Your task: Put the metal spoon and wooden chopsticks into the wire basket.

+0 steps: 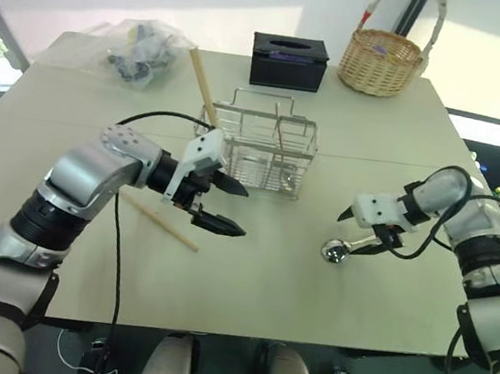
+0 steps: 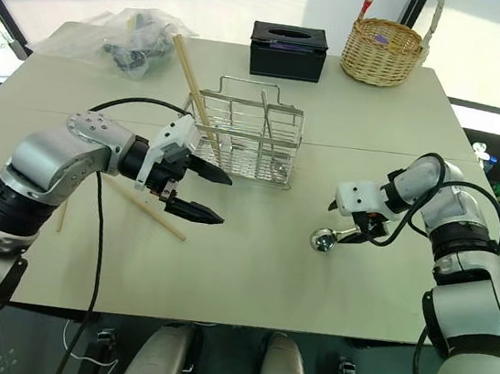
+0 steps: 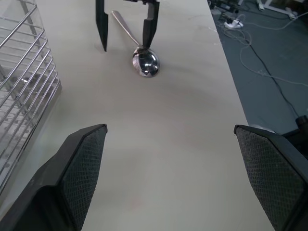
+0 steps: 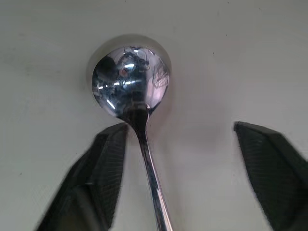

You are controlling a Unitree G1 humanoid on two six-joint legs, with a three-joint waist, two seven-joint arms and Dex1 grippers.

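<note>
The metal spoon (image 1: 337,251) lies on the table at the right, its bowl (image 4: 131,79) towards the table's middle. Its thin handle runs between the fingers of my right gripper (image 1: 362,231), which points down at it, open; one finger (image 4: 103,163) stands right beside the handle. The wire basket (image 1: 266,148) stands mid-table with one wooden chopstick (image 1: 203,84) leaning out of its left end. Another chopstick (image 1: 160,222) lies flat on the table under my left gripper (image 1: 245,211). That gripper hovers open and empty just in front of the basket's left part, pointing right.
A black tissue box (image 1: 289,61) and a round woven wicker basket (image 1: 381,64) stand at the table's far edge. A clear plastic bag (image 1: 130,49) with dark items lies at the far left. A black cable loops from each wrist.
</note>
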